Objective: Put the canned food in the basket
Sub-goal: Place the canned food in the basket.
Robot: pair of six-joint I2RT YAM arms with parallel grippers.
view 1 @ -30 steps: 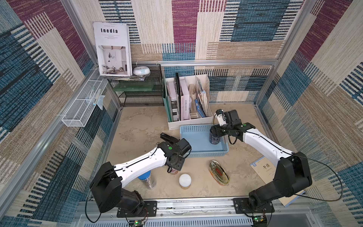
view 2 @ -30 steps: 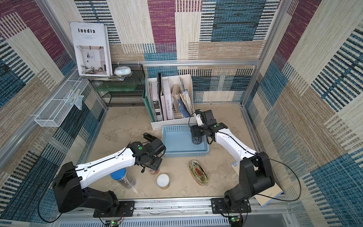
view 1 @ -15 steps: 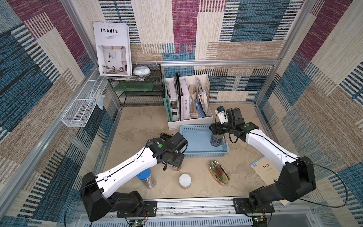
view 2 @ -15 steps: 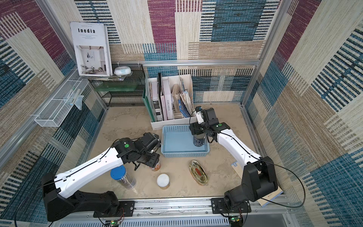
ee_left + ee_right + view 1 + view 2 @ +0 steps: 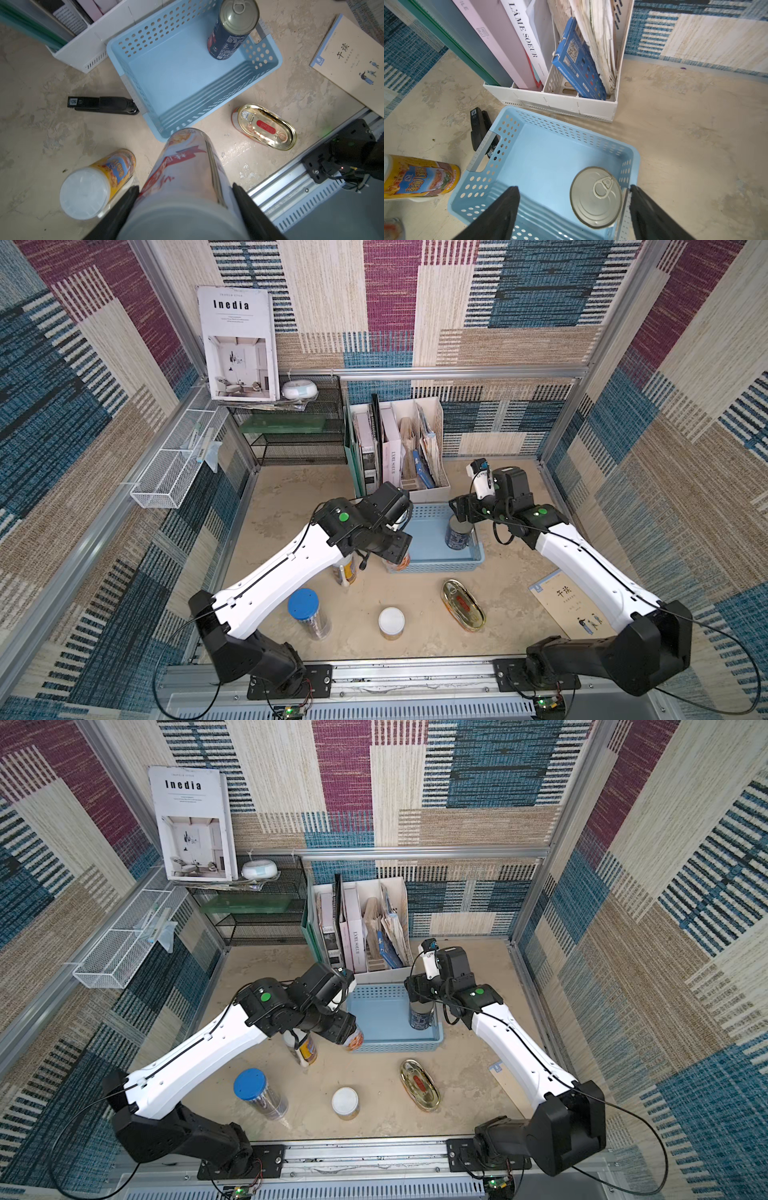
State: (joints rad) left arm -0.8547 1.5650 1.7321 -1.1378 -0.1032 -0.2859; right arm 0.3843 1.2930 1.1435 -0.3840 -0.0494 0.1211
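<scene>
Standing upright in blue basket [image 5: 176, 72], dark can [image 5: 230, 35] w/ silver pull-tab lid

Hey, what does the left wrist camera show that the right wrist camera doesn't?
Only the left wrist view: the left claw gripping the red-and-white can, the oval gold tin, the booklet. Only the right wrist view: the open right claw, the blue box in the organiser. Both: the basket, the dark can standing in it, the stapler, the yellow can.
</scene>
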